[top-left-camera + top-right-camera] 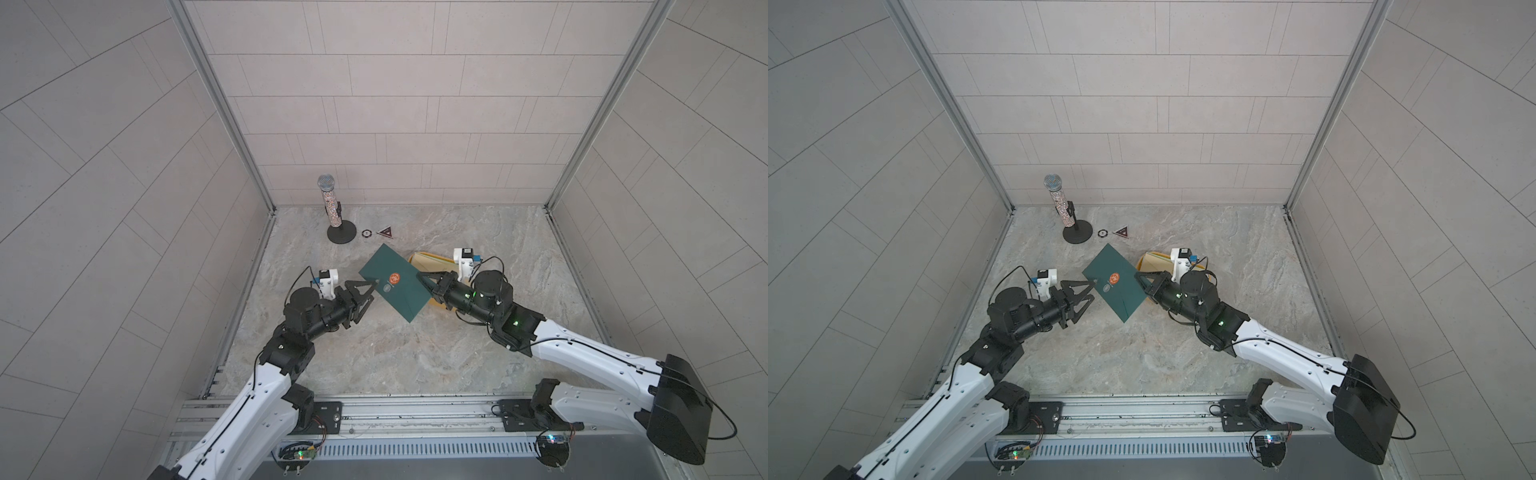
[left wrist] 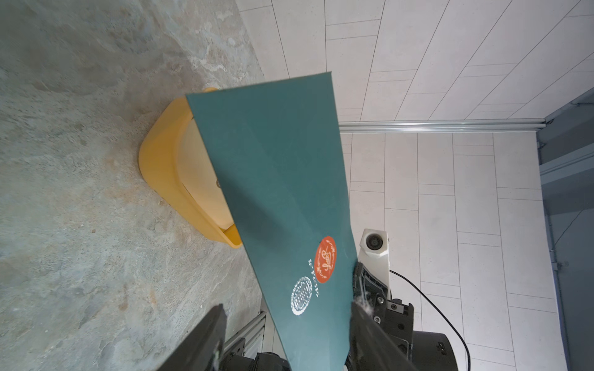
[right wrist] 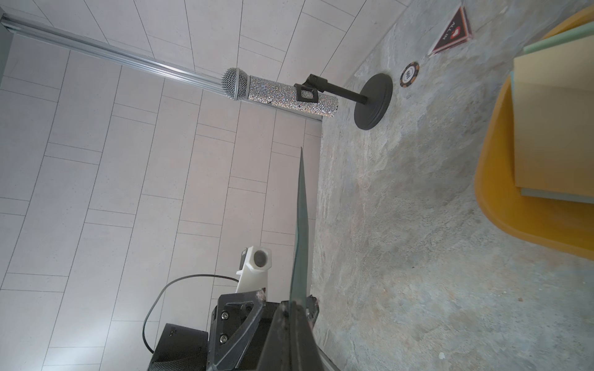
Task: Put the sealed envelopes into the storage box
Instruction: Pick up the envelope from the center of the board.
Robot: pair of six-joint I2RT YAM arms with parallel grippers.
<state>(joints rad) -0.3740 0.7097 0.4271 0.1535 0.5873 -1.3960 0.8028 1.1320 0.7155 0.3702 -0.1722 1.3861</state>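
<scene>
A dark green sealed envelope [image 1: 395,286] [image 1: 1116,286] with an orange seal and a white one hangs tilted above the table. My right gripper [image 1: 422,276] [image 3: 295,305] is shut on its right edge; the envelope [image 3: 300,225] shows edge-on there. My left gripper [image 1: 371,294] [image 2: 289,314] is open at the envelope's left edge, and the flat face of the envelope [image 2: 283,192] fills the space ahead of its jaws. The mustard-yellow storage box [image 1: 419,258] [image 2: 160,160] [image 3: 514,225] sits behind the envelope, partly under the right arm. A cream envelope [image 3: 553,122] lies on top of others in it.
A glittery microphone [image 1: 330,208] on a black round stand is at the back left. Beside its base lie a small round badge [image 1: 366,233] and a triangular badge [image 1: 385,232]. Tiled walls enclose the marble table on three sides.
</scene>
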